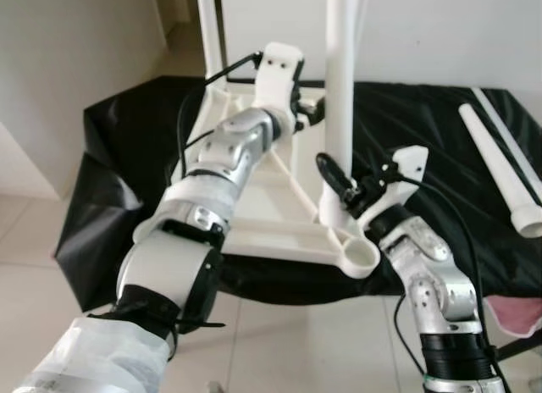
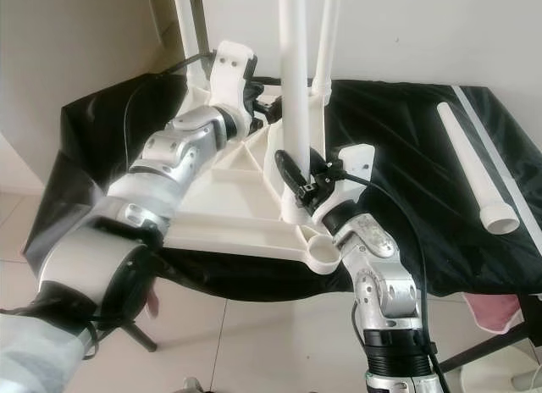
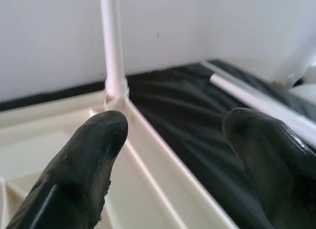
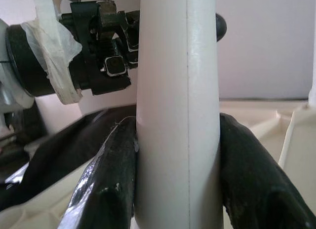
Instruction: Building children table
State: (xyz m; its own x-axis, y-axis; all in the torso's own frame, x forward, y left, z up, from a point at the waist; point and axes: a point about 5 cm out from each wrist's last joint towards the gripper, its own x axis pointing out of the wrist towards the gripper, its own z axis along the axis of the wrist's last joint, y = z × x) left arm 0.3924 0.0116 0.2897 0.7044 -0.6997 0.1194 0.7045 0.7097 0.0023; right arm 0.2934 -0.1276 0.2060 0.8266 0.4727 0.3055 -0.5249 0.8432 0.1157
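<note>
The white table top (image 1: 254, 232) lies upside down on a black cloth (image 1: 440, 130). An upright white leg (image 1: 339, 80) is beside a socket near its front, and my right gripper (image 1: 336, 179) is shut on that leg low down; both fingers (image 4: 106, 179) press its sides. My left gripper (image 1: 312, 107) hovers open over the frame's far side, beside the same leg, with nothing between its fingers (image 3: 89, 160). Another leg (image 1: 207, 24) stands at the far left corner. The near corner socket (image 1: 362, 256) is empty. A loose leg (image 1: 500, 168) lies on the cloth at the right.
A white wall rises close behind the work surface. The cloth hangs over the front edge above a tiled floor (image 1: 279, 342). Something pink (image 1: 517, 315) sits at the lower right. A third upright leg (image 2: 326, 37) stands at the back.
</note>
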